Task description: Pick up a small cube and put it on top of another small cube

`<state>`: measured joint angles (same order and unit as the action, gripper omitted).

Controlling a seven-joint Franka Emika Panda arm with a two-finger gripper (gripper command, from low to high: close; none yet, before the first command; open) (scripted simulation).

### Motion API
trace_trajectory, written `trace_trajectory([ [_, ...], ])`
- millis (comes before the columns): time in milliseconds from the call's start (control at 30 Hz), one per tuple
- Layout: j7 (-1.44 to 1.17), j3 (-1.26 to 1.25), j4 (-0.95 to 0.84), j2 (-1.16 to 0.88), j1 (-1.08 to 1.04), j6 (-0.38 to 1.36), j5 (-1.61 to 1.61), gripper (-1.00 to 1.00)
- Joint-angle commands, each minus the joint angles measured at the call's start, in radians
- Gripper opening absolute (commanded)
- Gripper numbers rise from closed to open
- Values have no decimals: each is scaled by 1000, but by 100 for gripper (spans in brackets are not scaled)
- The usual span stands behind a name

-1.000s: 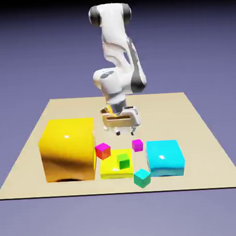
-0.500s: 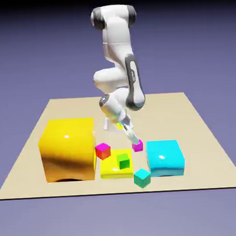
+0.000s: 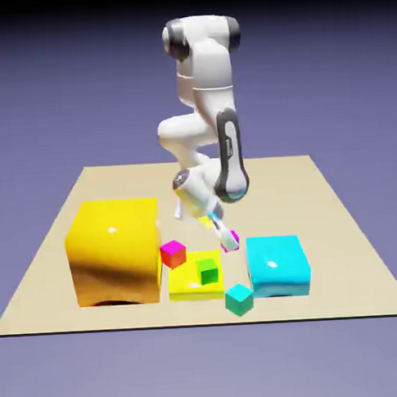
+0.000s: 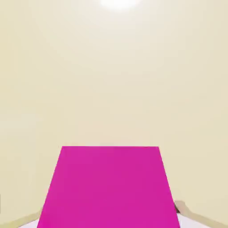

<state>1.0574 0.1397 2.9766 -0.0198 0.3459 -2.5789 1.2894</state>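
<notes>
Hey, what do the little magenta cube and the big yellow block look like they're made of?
Both are rendered, so this is a guess. The small cube looks like smooth plastic: flat, even magenta with crisp edges. The big yellow block looks like glossy plastic or lacquer: a bright highlight on top and a dark reflection across its front face. Neither shows grain or texture.

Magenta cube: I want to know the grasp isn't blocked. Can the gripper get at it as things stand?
Probably yes. The gripper is down at the magenta cube, which fills the hand view's bottom middle; nothing stands between.
</notes>
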Motion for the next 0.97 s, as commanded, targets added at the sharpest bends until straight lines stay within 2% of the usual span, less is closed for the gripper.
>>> trace_trajectory([
  [0, 35, 9, 12, 30, -2, 3, -45, -100],
  [167, 208, 51, 40, 159, -38, 28, -249, -100],
  [567, 699, 138, -395, 95, -229, 234, -539, -100],
  [633, 716, 141, -409, 93, -235, 240, -549, -100],
  [800, 557, 76, -422, -82, -209, 126, -332, -100],
  [833, 557, 76, -422, -82, -209, 126, -332, 100],
  [933, 621, 102, -417, -12, -220, 172, -419, 100],
])
